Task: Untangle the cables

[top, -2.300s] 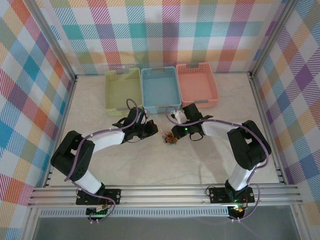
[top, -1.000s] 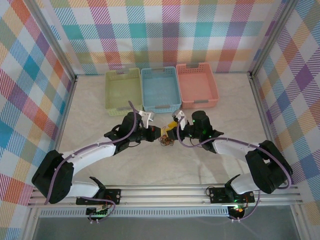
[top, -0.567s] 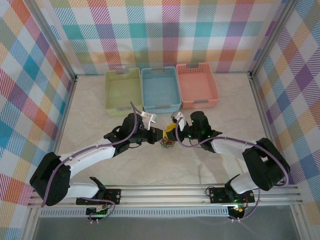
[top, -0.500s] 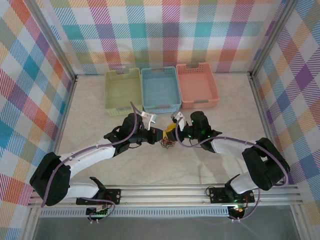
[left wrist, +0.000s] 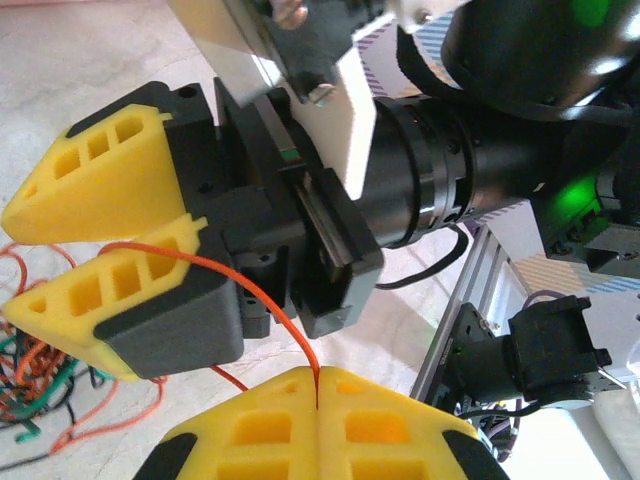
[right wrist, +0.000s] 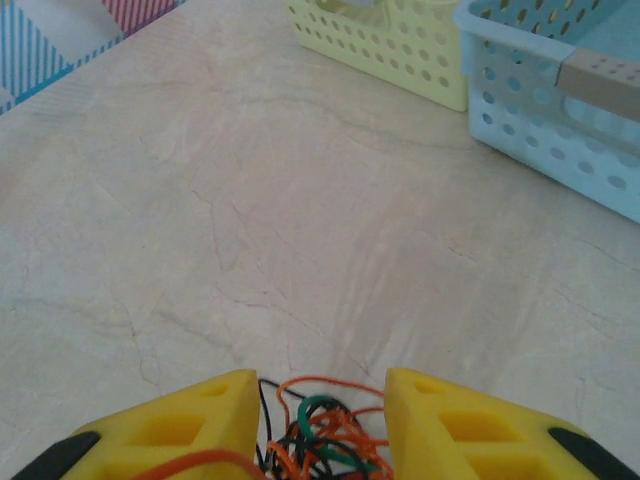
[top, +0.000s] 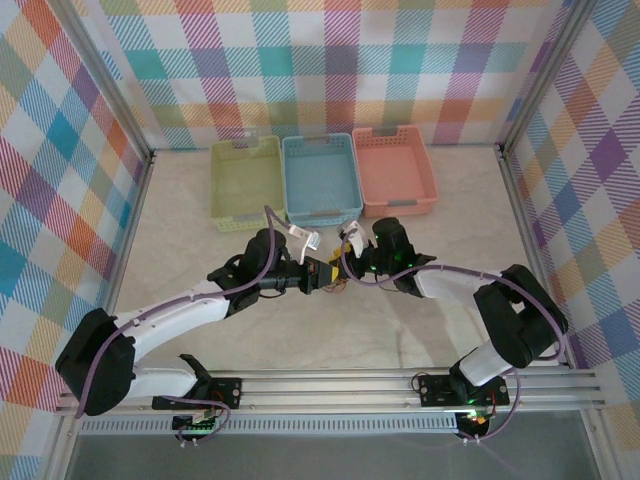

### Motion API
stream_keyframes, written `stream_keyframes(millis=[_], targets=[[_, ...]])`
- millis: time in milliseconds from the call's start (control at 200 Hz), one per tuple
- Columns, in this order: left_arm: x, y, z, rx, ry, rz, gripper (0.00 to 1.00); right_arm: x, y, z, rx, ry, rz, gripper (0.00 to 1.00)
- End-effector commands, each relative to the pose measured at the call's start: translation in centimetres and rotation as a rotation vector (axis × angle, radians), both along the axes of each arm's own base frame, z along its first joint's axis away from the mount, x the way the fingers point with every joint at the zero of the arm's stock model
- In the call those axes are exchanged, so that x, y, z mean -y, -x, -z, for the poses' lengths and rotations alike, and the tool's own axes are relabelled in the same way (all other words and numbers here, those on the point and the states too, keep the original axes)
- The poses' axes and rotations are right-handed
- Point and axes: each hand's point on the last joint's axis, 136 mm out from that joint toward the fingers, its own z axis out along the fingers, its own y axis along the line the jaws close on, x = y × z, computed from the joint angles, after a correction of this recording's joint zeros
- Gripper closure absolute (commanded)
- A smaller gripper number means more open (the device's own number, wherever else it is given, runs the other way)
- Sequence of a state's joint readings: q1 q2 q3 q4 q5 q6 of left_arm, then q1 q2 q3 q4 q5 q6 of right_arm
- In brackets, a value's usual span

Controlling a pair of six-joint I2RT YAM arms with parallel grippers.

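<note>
Left jaws shifted right, pinching orange cable (left wrist: 270, 310) slanting toward right jaws.

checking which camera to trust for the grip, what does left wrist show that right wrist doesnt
Left wrist: the left gripper shut on a red-orange wire that runs up over one finger of the right gripper, whose jaws are apart. Right wrist: the yellow basket and blue basket across the table. Both: the tangle of cables by the right gripper's yellow fingers.
</note>
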State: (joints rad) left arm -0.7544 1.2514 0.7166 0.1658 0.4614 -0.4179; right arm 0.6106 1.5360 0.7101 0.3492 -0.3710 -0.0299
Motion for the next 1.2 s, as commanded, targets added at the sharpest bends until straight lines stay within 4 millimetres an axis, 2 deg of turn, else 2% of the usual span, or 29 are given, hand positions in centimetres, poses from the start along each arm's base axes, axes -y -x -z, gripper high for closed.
stream_keyframes(millis=[0, 420, 595, 1195], targets=[[0.7, 0.9, -2.4, 0.079, 0.059, 0.055, 1.0, 0.1, -0.7, 0.6, -0.018, 0.042, 0.033, 0.62], [-0.3, 2.5, -5.4, 0.161, 0.137, 0.079, 1.0, 2.9, -3.1, 3.7, -0.09, 0.202, 0.208, 0.63], [-1.6, 3.1, -7.3, 0.228, 0.177, 0.045, 1.0, 3.1, -3.2, 4.0, -0.1, 0.214, 0.22, 0.63], [-5.4, 4.0, -10.6, 0.376, 0.241, -0.082, 1.0, 4.3, -3.9, 5.3, -0.174, 0.245, 0.286, 0.61]])
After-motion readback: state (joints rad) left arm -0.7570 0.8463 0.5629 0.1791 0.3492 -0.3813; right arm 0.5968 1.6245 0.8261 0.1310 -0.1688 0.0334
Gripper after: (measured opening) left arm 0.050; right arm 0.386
